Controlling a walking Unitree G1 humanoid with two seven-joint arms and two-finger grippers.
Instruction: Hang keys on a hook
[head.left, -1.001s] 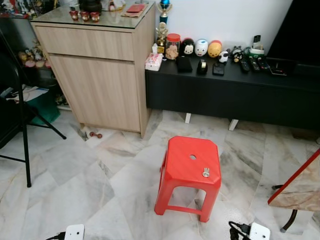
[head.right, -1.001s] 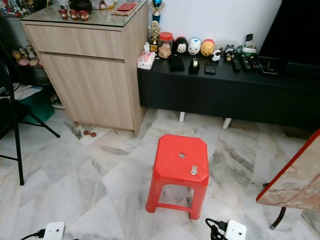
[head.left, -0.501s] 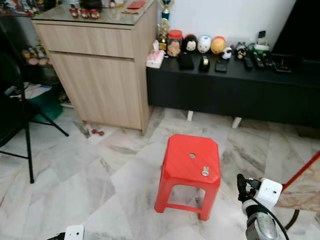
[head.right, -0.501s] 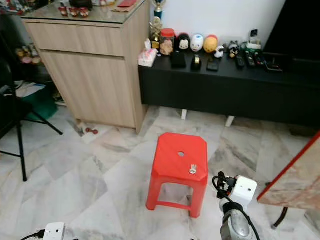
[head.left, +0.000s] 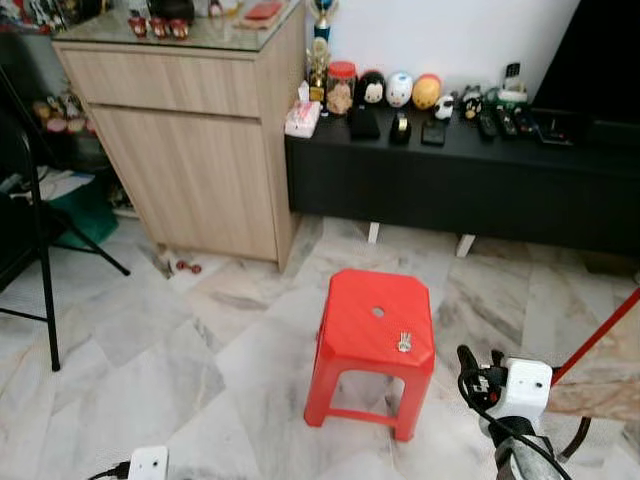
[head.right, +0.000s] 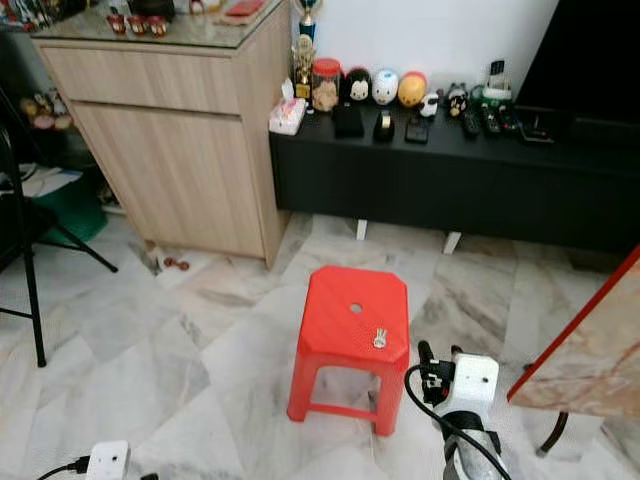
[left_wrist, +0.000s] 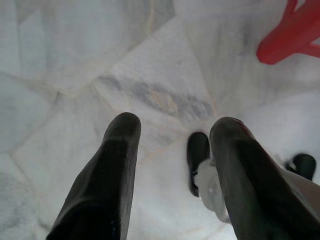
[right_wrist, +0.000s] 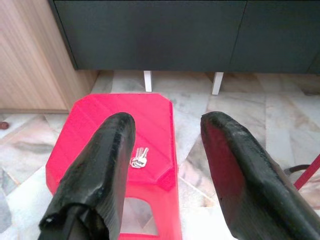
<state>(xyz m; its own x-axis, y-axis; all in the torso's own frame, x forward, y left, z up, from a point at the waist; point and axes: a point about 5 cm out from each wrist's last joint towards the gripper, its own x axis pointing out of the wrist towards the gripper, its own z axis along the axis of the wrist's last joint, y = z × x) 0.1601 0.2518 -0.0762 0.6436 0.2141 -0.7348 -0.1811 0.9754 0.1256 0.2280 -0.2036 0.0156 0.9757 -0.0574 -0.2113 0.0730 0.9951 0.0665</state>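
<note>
A living room with a pale marble floor (head.left: 200, 370), and in the middle of it a red plastic stool (head.left: 372, 345). On the stool's seat, toward the right front corner, lies a small bunch of silver keys (head.left: 404, 342), flat and loose, a few blades fanned out from one ring; they are too small to tell more.

The right hand (right_wrist: 167, 165) is raised beside the stool, its two black fingers spread wide with nothing between them. The keys lie just ahead of it and below, close by its one finger in the wrist view, not touched. The left hand (left_wrist: 172, 165) hangs low over the floor, well off from the stool, its fingers likewise apart and empty.

Beyond the stool, farther from the right hand, stand a black low cabinet (head.left: 450, 180) with figurines and remotes on top, and a wooden cupboard (head.left: 190, 140) beside it.

As for the job: the keys are on the stool, not on any hook, and I can make out no hook from here. So the hanging is left to do.
</note>
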